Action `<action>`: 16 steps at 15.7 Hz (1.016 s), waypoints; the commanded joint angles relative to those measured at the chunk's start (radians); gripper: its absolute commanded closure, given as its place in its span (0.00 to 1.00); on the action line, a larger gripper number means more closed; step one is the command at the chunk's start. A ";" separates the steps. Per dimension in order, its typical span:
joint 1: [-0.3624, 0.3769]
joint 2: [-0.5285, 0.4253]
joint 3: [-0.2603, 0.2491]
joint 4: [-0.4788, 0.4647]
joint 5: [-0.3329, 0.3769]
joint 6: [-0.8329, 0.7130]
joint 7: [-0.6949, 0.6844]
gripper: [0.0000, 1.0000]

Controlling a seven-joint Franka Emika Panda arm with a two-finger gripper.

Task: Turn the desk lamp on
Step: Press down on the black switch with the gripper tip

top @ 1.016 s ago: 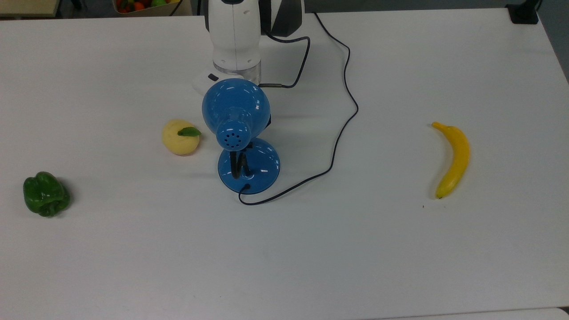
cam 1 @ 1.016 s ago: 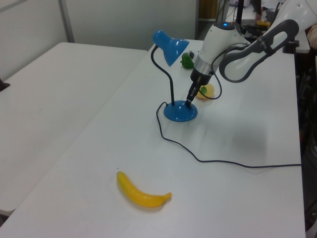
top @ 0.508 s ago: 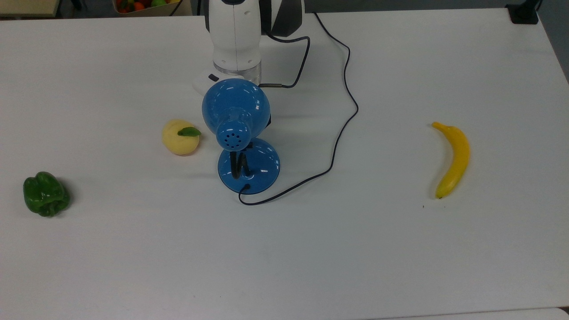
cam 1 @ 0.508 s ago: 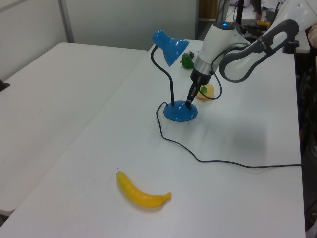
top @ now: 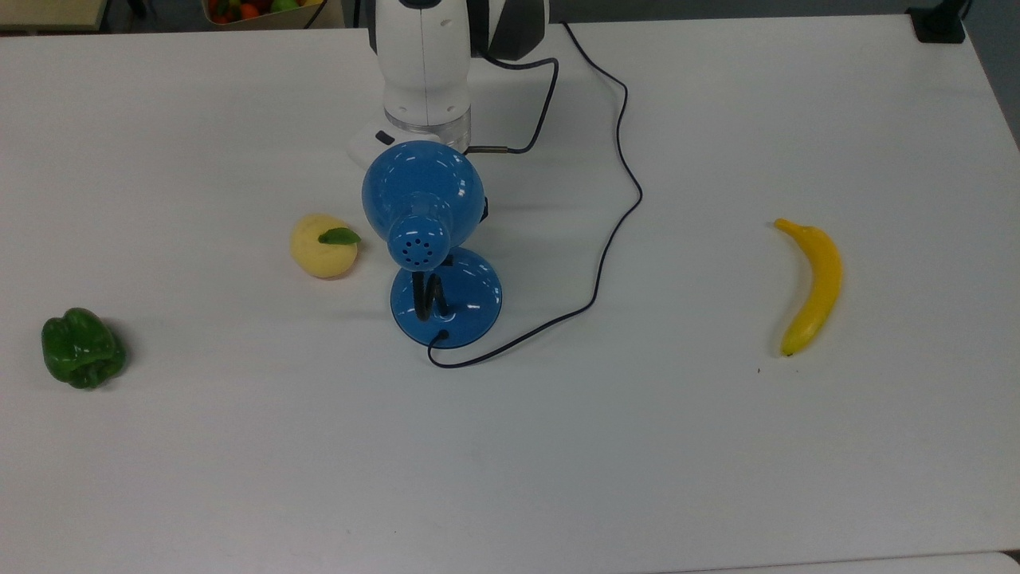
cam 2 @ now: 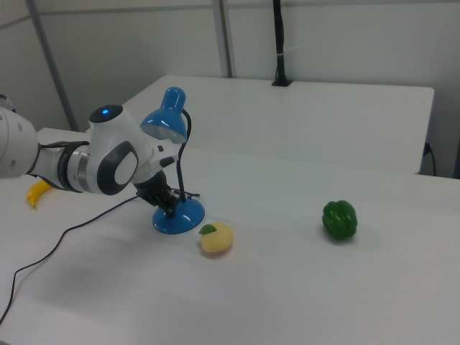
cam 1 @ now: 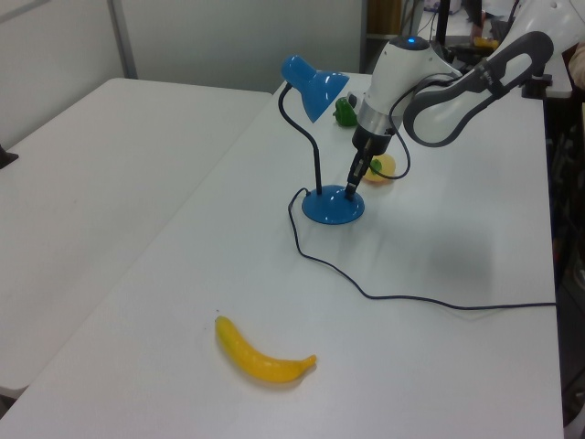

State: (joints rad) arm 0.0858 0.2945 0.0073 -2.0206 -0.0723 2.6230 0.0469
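The desk lamp [top: 422,191] stands mid-table, glossy blue, its dome shade over a round blue base [top: 458,307] on a bent black gooseneck. Its thin black cord [top: 613,231] loops off toward the top view's upper edge. In the left view my gripper [cam 1: 350,189] points down with its black fingers together in one narrow tip, which touches the top of the lamp's base [cam 1: 331,208] on the left view's right side. The right view has the gripper [cam 2: 169,208] low beside the gooseneck, over the base [cam 2: 180,219]. In the top view the shade hides the fingertips.
A yellow fruit with a green leaf [top: 323,245] lies just to the top view's left of the lamp. A green pepper [top: 81,347] sits far left and a banana [top: 813,283] far right. The arm [top: 422,64] reaches in from the top view's upper edge.
The arm's wrist has shifted slightly toward the top view's upper edge. The gripper tip stays on the lamp's base, and the lamp has not moved.
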 commanded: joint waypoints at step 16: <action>0.006 0.012 0.022 0.046 -0.021 -0.040 0.053 1.00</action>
State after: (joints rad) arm 0.0864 0.3151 0.0301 -1.9866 -0.0724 2.6226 0.0672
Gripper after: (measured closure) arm 0.991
